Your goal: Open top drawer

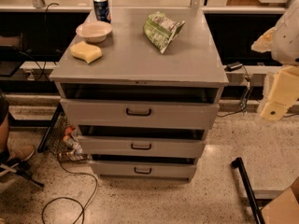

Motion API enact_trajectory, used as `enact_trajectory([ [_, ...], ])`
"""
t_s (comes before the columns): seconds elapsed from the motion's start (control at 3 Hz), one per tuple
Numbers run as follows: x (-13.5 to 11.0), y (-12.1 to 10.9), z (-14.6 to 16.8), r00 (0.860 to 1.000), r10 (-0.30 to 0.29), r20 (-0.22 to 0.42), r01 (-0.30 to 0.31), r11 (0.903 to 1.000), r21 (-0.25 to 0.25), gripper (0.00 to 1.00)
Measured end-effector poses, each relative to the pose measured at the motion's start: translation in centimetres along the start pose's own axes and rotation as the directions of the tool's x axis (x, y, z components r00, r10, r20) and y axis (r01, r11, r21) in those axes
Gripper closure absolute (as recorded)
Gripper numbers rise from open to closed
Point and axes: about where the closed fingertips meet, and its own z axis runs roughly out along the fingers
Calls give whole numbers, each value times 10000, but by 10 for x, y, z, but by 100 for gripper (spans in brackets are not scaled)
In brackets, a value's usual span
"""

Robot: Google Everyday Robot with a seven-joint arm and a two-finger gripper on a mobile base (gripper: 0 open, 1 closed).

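Note:
The top drawer (140,115) is the widest grey drawer of the cabinet, with a small black loop handle (138,111) at its front's centre. It stands pulled out a little, with a dark gap showing above its front. The two narrower drawers, middle (140,147) and bottom (142,170), sit below it, each also out a little. My gripper (279,94), a cream-coloured body at the right edge of the camera view, hangs well to the right of the cabinet above the height of its top, touching nothing.
On the cabinet top (140,59) stand a blue can (101,8), a pink bowl (94,31), a yellow sponge (86,51) and a green snack bag (161,30). Cables (70,190) and a person's shoe (18,155) lie left; a black bar (246,185) and cardboard box (282,209) right.

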Motion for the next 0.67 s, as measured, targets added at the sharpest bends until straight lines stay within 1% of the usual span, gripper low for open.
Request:
enact_trajectory([
  [0.33,0,0,0,10000,0,-4,0,10000,0,0],
  [0.67,4,3,-1,9994,-38,-343,38,10000,0,0],
])
